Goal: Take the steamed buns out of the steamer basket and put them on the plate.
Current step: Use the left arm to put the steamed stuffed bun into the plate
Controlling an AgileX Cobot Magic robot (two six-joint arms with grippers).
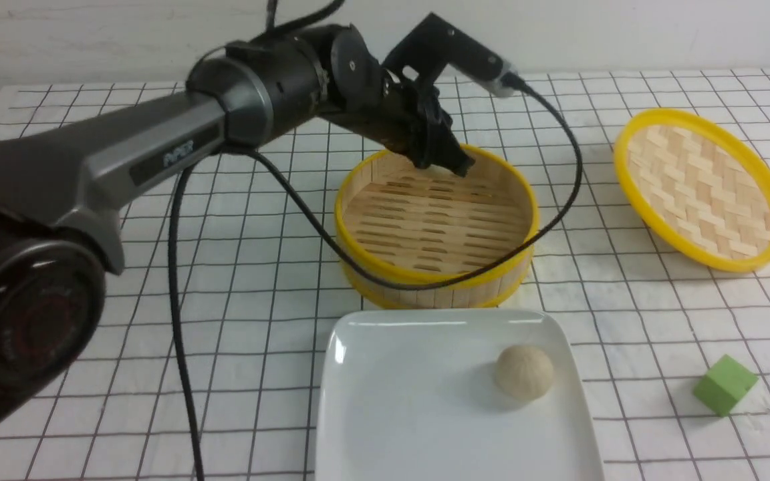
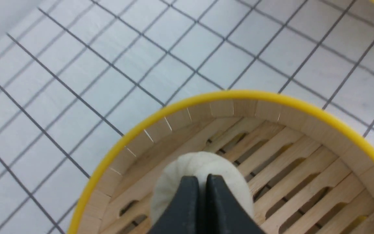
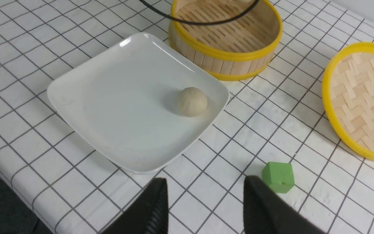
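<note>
- Dark left gripper (image 2: 200,178) fingers are pressed together on top of a round cream dough bun (image 2: 203,162); I cannot tell if they nip it.
- That bun sits inside the round bamboo steamer basket with yellow rims (image 2: 239,95), by its far wall.
- It looks soft and light, so hold its sides gently.
- Left arm (image 1: 158,150) leans down over the basket.
- Second bun (image 1: 524,373) lies on the shiny white square plate (image 1: 418,414), just before the basket.
- Right gripper (image 3: 206,183) fingers are spread, empty.

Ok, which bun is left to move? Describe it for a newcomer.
Find the round bamboo steamer basket with yellow rims behind the white plate. At its far wall, by the tips of the shut left gripper, sits a cream pleated bun. Its twin lies on the plate.
</note>
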